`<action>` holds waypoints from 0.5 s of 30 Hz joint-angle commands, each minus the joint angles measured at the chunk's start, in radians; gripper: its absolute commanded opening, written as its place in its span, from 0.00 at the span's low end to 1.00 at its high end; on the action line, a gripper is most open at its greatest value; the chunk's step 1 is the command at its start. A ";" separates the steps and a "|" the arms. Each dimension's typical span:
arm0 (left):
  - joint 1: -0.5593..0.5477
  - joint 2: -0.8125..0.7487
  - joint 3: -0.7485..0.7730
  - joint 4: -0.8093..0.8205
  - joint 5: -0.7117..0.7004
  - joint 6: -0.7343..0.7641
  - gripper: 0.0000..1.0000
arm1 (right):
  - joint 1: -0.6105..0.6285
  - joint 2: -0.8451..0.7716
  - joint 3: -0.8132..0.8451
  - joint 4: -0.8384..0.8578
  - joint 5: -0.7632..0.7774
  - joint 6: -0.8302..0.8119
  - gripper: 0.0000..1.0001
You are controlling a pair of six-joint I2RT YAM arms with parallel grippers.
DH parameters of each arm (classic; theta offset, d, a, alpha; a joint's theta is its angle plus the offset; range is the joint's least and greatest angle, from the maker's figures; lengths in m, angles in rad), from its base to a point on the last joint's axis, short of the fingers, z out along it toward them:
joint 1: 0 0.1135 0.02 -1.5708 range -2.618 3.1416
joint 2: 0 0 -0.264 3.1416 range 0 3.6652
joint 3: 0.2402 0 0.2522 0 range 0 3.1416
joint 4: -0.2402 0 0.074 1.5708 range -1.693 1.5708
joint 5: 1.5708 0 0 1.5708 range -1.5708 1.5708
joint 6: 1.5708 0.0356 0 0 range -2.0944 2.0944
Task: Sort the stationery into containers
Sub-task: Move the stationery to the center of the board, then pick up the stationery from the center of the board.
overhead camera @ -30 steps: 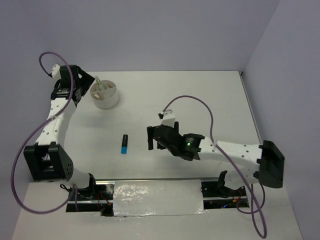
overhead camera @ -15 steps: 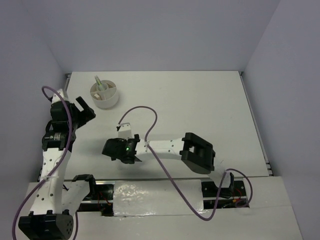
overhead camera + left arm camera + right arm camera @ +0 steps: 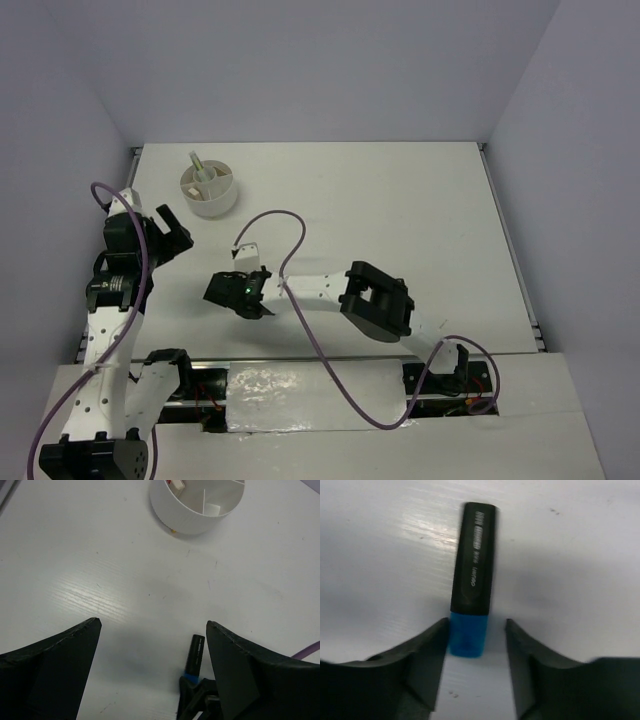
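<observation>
Top cam: R end effector covers the marker, so I can't see it there. R wrist cam shows it: blue-and-black marker flat on surface, black end at 12 o'clock, blue end between narrowed fingers, not pinched; gap at 3 o'clock side. L end effector wide, empty. L wrist cam: white cup at 12 o'clock, marker at 5. Top cam only: yellow-green stick upright in cup.
</observation>
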 commanded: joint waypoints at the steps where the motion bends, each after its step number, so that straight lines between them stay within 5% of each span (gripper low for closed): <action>1: 0.001 -0.012 0.027 0.038 0.013 0.018 0.99 | -0.027 -0.058 -0.149 0.041 -0.005 -0.034 0.51; 9: -0.007 0.028 0.014 0.066 0.102 0.033 0.99 | -0.103 -0.308 -0.600 0.532 -0.432 -0.598 0.34; 11: -0.010 0.060 0.014 0.074 0.159 0.039 0.99 | -0.114 -0.360 -0.632 0.541 -0.500 -0.716 0.33; 15: -0.012 0.125 0.023 0.072 0.229 0.047 0.99 | -0.160 -0.402 -0.625 0.497 -0.529 -0.819 0.13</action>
